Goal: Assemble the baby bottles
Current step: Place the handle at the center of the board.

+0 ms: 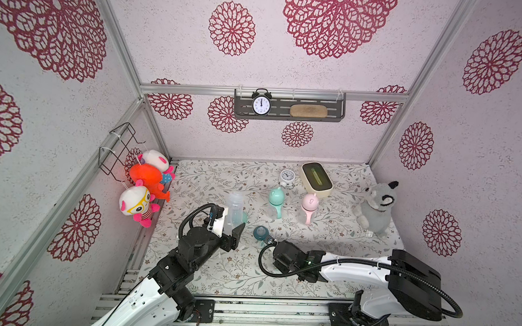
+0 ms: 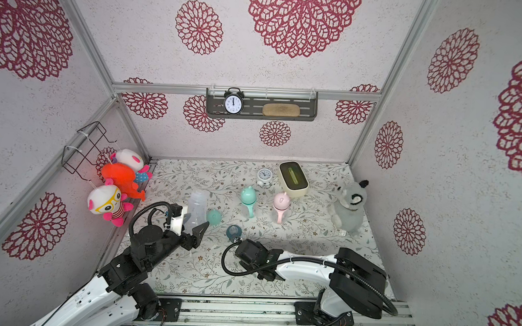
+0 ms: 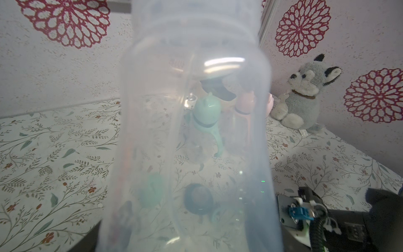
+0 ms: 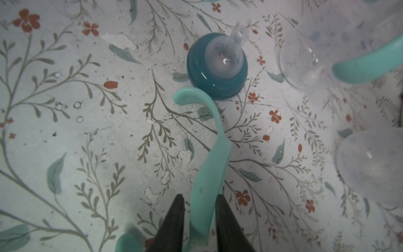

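My left gripper (image 1: pixel 230 224) is shut on a clear bottle body (image 1: pixel 233 209), held upright without collar or cap; this body fills the left wrist view (image 3: pixel 192 131). A mint dome cap (image 1: pixel 244 218) lies beside it. On the mat lies a teal nipple collar (image 4: pixel 218 67), nipple up. A mint two-handled ring (image 4: pixel 209 165) lies against it. My right gripper (image 4: pixel 200 197) straddles one handle, jaws open with a gap on one side. Farther back stand a capped mint bottle (image 1: pixel 275 200) and a capped pink bottle (image 1: pixel 308 208).
A small white alarm clock (image 1: pixel 287 177) and a cream box (image 1: pixel 316 179) sit at the back. A grey plush animal (image 1: pixel 377 206) sits at the right. Plush toys (image 1: pixel 145 189) hang from a wire rack on the left wall. A wall shelf (image 1: pixel 288 118) holds a black clock.
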Controlling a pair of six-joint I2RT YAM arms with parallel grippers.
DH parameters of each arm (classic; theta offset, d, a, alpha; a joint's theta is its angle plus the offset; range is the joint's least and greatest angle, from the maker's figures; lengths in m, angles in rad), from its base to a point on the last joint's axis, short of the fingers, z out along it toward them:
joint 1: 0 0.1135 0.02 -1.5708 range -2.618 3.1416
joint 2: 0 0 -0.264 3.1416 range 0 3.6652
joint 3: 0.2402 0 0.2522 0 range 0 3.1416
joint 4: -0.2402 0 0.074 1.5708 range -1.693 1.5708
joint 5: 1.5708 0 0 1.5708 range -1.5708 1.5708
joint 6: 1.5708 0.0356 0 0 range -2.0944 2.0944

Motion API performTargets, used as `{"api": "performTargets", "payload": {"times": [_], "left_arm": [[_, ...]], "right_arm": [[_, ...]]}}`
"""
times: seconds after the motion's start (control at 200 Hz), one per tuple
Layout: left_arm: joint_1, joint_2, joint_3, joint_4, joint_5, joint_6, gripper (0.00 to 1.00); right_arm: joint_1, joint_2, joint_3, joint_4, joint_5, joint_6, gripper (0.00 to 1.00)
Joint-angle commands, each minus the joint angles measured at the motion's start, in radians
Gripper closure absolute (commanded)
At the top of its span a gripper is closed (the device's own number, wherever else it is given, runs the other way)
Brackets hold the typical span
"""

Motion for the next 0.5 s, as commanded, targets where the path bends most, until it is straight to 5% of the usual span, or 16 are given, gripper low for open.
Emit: {"api": "performTargets", "payload": {"times": [0.0, 0.145, 0.495], "left_arm": [[0.007, 0.000, 0.033, 0.039, -0.001, 0.010, 0.98], [0.008, -0.004, 0.029, 0.042, -0.001, 0.006, 0.98], [0.008, 0.001, 0.026, 0.050, 0.008, 0.006, 0.97]], "right_arm": [[-0.001, -0.041, 0.018, -0.011, -0.011, 0.043, 0.47], [-0.002, -0.120, 0.004, -0.075, -0.065, 0.160, 0.28], [-0.044, -0.333, -0.140, -0.033, -0.280, 0.474, 0.26]]}}
